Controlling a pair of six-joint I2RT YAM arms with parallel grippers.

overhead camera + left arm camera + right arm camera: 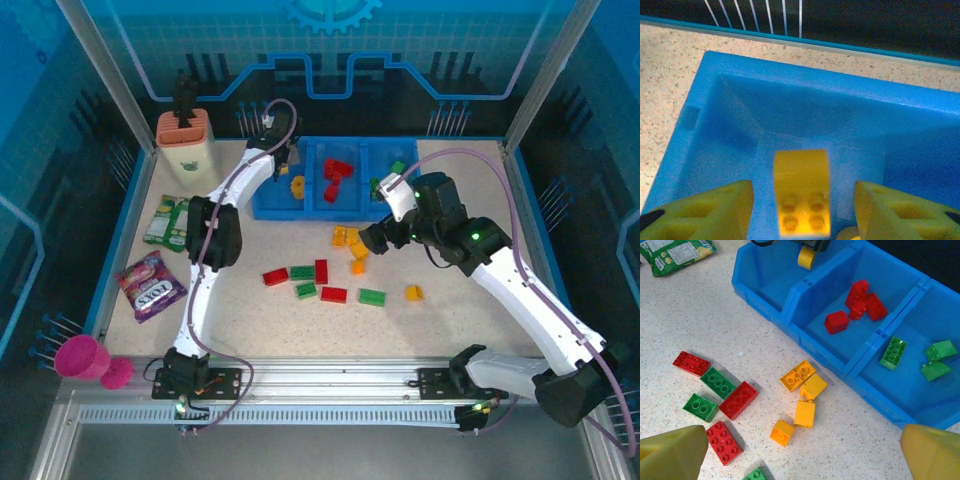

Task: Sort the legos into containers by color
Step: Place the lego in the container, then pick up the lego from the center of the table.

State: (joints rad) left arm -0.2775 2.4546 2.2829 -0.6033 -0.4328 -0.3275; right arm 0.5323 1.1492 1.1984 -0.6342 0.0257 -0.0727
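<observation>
left hand (284, 166) hangs over the left box of the tray (760, 302), fingers apart, holding nothing; a yellow lego (801, 195) lies under it. right hand (805, 445) is wide open and empty above the loose legos (797, 375). they look light, hard and smooth, best pinched on flat sides. the speckled surface (715, 315) is flat; some bricks touch, so room is tight.

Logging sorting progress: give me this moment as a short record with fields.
container: blue tray, three compartments
left compartment: yellow brick
middle compartment: red bricks
right compartment: green bricks
left gripper: open, above the yellow brick, not touching it
right gripper: open, over loose bricks
unsorted: red, green and yellow, lying on the table
</observation>
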